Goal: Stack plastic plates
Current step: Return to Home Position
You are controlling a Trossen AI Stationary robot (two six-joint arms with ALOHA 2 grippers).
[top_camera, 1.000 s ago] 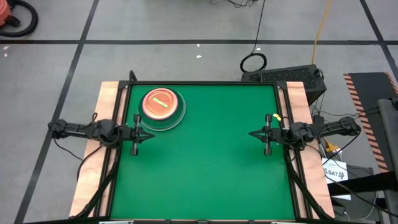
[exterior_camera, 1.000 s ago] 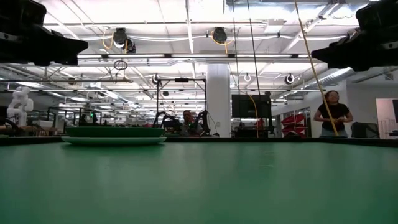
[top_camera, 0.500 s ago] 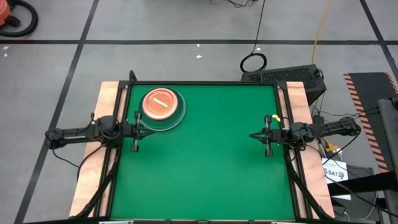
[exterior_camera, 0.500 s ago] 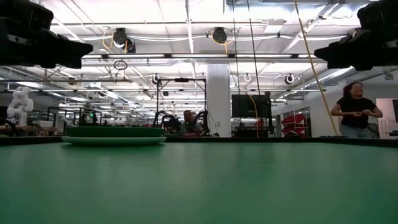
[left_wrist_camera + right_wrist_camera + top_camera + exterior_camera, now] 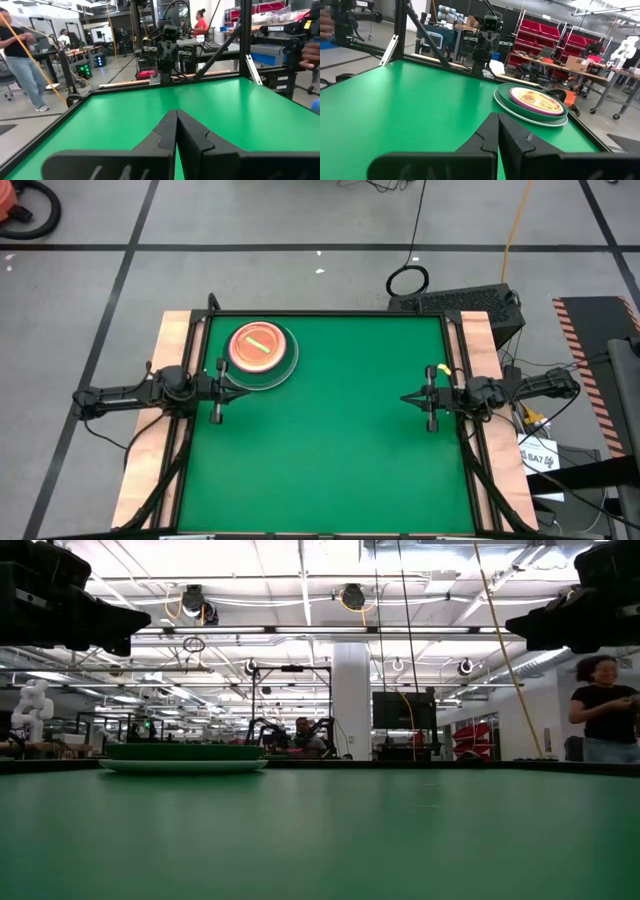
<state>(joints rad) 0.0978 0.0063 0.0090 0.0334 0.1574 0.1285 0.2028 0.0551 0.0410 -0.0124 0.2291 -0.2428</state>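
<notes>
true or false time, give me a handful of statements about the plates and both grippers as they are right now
1. All plates in view sit in one stack of plates near the left gripper. True.
2. The right gripper holds a plate. False: it is shut on nothing, at the right edge of the table.
3. The left gripper is shut. True.
4. A lone plate lies at the table's middle. False: the only plates in view are in the stack.
5. The top plate is smaller than the lowest plate. True.
</notes>
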